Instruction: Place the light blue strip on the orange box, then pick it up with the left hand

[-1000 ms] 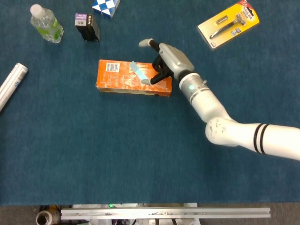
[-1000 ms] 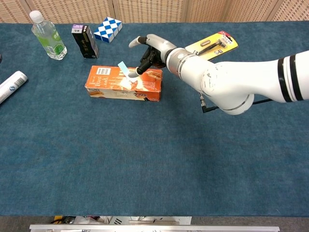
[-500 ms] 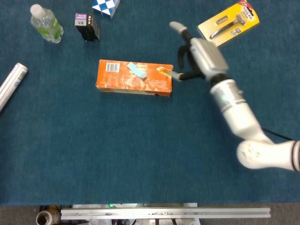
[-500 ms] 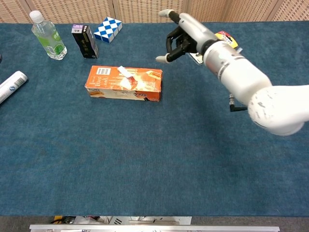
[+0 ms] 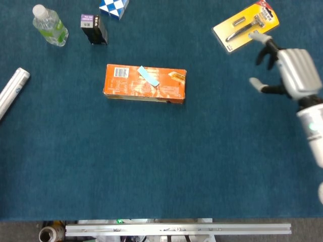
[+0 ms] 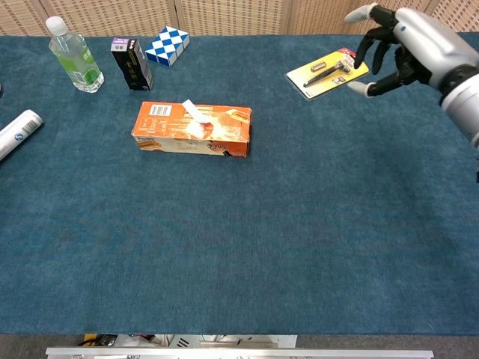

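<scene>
Bright, even overhead light in both views, with no strong direction. Only thin, soft shadows: a narrow dark edge under the orange box on its near side, faint shading beside the bottle. Slight glare on the clear blister of the yellow razor pack and on the white shell of the right hand. Motion blur softening that hand in the head view; sharper in the chest view. Blue counter texture crisp in the middle, a little softer toward the frame corners.
</scene>
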You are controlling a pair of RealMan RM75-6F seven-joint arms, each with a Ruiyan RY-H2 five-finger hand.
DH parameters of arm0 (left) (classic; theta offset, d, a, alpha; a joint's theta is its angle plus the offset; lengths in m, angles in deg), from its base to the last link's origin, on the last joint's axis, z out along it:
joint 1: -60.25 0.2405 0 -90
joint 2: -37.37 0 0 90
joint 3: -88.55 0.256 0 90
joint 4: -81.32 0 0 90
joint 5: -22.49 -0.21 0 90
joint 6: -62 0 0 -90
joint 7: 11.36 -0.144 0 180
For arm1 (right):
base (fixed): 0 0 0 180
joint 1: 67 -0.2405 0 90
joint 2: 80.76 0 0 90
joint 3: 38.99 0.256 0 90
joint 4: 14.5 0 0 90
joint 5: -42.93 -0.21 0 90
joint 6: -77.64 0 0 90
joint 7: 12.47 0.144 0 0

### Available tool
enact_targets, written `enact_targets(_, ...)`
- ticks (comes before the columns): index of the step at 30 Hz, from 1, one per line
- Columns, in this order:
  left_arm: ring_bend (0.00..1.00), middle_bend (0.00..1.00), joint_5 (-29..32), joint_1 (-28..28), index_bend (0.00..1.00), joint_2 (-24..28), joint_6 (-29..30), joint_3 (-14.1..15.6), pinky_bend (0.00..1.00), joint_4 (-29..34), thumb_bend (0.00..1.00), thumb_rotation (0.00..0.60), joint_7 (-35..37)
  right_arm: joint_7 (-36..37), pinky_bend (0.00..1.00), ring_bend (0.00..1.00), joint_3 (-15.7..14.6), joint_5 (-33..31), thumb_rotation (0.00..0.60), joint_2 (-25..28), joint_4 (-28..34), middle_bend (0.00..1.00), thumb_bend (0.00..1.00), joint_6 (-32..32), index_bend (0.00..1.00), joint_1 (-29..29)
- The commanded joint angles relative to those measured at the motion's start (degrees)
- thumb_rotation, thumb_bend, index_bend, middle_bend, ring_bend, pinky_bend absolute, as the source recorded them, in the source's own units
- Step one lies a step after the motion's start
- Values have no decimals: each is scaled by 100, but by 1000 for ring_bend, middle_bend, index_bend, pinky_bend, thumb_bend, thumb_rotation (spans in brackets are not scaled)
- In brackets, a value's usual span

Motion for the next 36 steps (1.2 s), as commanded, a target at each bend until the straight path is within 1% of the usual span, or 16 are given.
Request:
enact_targets(1,375,320,-106,-95,122,19,-39,10,373,-62,469,600,54,-215,834,540,-170,233,600,269,179,518,188,310,202,307)
enact_targets(6,386,339,-220,-234,122,-3,-44,-15,423,-108,469,600,97,-670,833,539,-404,503,600,572,283,517,191,669,227,690)
enact_targets(8,411,369,-294,-306,121,-34,-39,-26,449,-151,469,600,115,-916,833,563,-505,577,600,703,342,520,193,768,229,833)
enact_targets(10,482,432,-376,-384,120,-52,-60,-26,497,-188,469,600,92,-1033,833,603,-548,578,600,818,433,528,194,806,229,941)
enact_targets(13,642,581,-575,-595,116,-5,-248,24,643,-211,469,600,53,-1070,835,648,-494,566,600,970,574,562,196,886,229,1093)
enact_targets(14,672,612,-637,-670,116,20,-324,41,673,-210,469,600,52,-1062,843,666,-465,578,600,1001,601,579,197,913,229,1125)
enact_targets(17,827,762,-856,-939,115,93,-579,95,790,-193,469,600,77,-1004,873,701,-372,651,600,1093,696,612,248,972,229,1211)
enact_targets(19,926,861,-1001,-1134,114,101,-728,119,867,-192,469,600,171,-993,897,717,-313,688,600,1143,757,629,265,1000,231,1262)
enact_targets(21,965,908,-1104,-1341,114,105,-905,129,902,-195,490,600,276,-999,932,745,-262,701,600,1175,801,654,278,1005,233,1307)
enact_targets(24,998,943,-1248,-1625,114,88,-1122,128,931,-211,564,600,354,-1003,970,783,-208,708,600,1199,828,686,287,979,233,1352)
enact_targets(28,1000,967,-1411,-2073,115,8,-1496,131,948,-251,668,600,489,-1003,976,807,-129,676,600,1217,826,705,289,851,233,1379)
enact_targets(32,1000,976,-1466,-2451,115,-103,-1900,135,960,-211,713,600,387,-1072,990,827,-34,649,600,1216,831,722,289,779,233,1384)
enact_targets(36,1000,980,-1380,-2823,115,-208,-2405,119,961,-124,746,600,258,-1113,997,842,58,566,600,1185,801,738,289,704,234,1394)
